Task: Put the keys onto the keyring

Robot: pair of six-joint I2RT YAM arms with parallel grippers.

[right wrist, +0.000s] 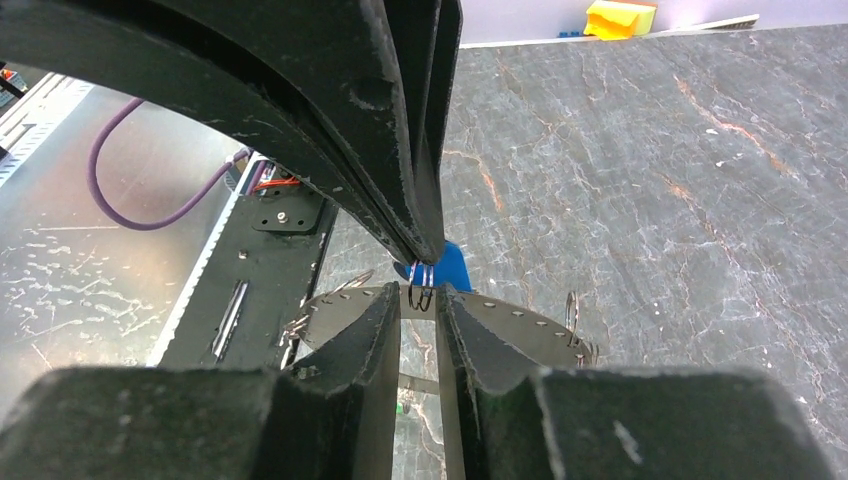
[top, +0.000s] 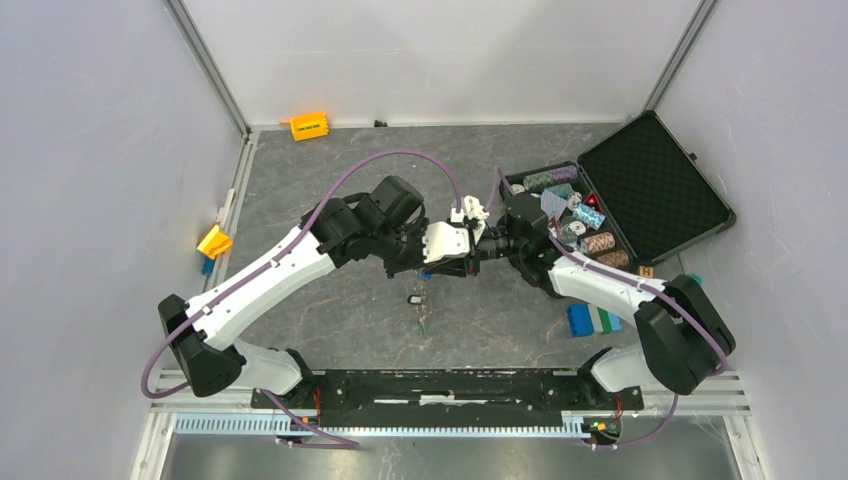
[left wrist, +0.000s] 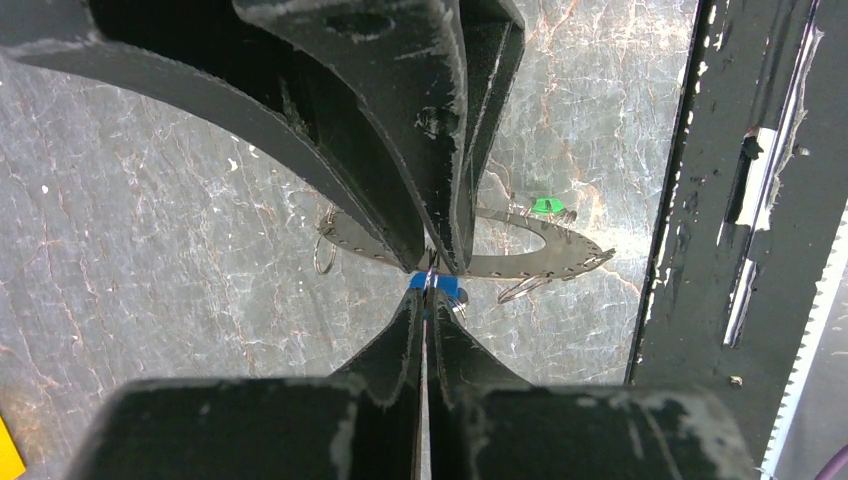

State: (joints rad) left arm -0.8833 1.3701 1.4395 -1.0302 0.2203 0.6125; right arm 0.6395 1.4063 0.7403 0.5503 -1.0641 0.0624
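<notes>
Grippers meet tip to tip above the middle of the table (top: 330, 300). Left gripper (left wrist: 427, 300): fingers pressed tight together, pinching the blue-tag key (left wrist: 448, 291) at the very tips, with blue plastic showing on either side. Right gripper (right wrist: 418, 312): fingers a little apart, with a small wire loop (right wrist: 420, 297) sitting in the gap. Cannot tell whether they clamp anything. Keyring (left wrist: 540, 262) runs crosswise right at both sets of tips. It is a flat toothed band with a row of holes.

Left wrist view: green tag (left wrist: 545, 206) at the keyring's far edge, a spare wire ring (left wrist: 324, 256) hanging off the band's other end, and the base rail (left wrist: 700, 250) along the right side.

Right wrist view: the gap between the right fingers, the wire loop seen as a double turn, the blue tag just behind the left tips, and a yellow block (right wrist: 620, 17) by the far wall.

Top view only: both arms whole, an open case (top: 655, 190) with striped chips (top: 597, 242) beside the right arm, and an orange block (top: 309, 126) at the back wall. The keyring shows only as a thin sliver (top: 425, 318) below the tips, toward the near edge, with a black tag (top: 414, 299) just beside it. The pinch itself is hidden under the gripper bodies.
</notes>
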